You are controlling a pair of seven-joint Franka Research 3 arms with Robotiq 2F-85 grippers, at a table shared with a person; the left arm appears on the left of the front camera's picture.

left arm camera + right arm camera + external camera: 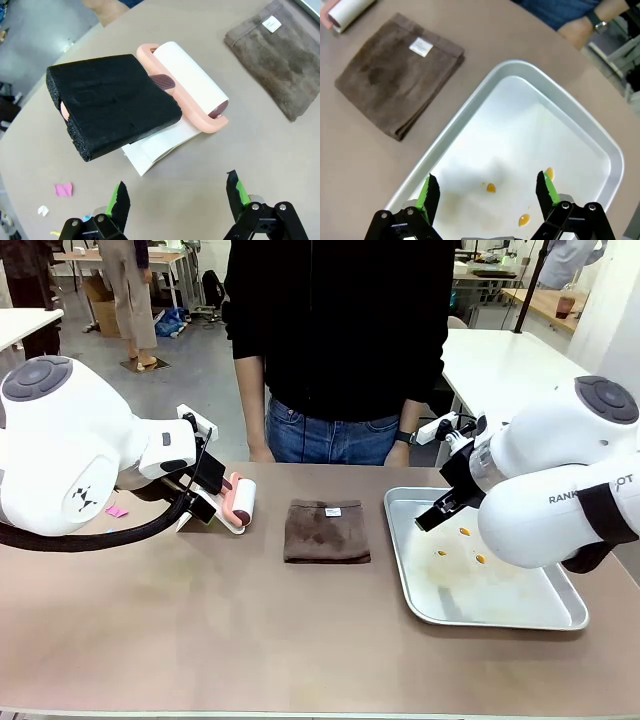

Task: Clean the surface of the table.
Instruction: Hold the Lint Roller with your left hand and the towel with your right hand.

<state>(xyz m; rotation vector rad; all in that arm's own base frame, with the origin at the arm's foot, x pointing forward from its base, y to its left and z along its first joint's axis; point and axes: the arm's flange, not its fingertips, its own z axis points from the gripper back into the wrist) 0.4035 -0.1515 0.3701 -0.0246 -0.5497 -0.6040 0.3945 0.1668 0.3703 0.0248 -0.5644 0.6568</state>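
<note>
My left gripper [176, 194] was spread wide and held nothing, with bare tan table [280, 165] between the green pads in the left wrist view. Just above it in that frame sat a black foam block [112, 107], overlapping a lint roller [190, 80] with a pink frame and white roll. I could not tell whether the block was joined to the roller. A white angled stand sat under both. At the lower left of that frame, a pink paper scrap [63, 189] and a small white scrap [43, 210] lay on the table.

My right gripper [487, 186] was also spread wide and empty, hanging over a silver metal tray [535, 125] that filled the centre and right of the right wrist view. Small orange bits [524, 219] lay in the tray near the pads.

A folded brown towel [326, 531] with a white tag lay flat at the centre of the front view, between roller and tray and touching neither.

The table spanned the whole lower half of the front view, and roller, towel and tray all rested on it.

A person [340, 330] in a black top and jeans stood at the far edge, top centre. One hand [575, 32], wearing a wristwatch [597, 22], was at the table edge.
</note>
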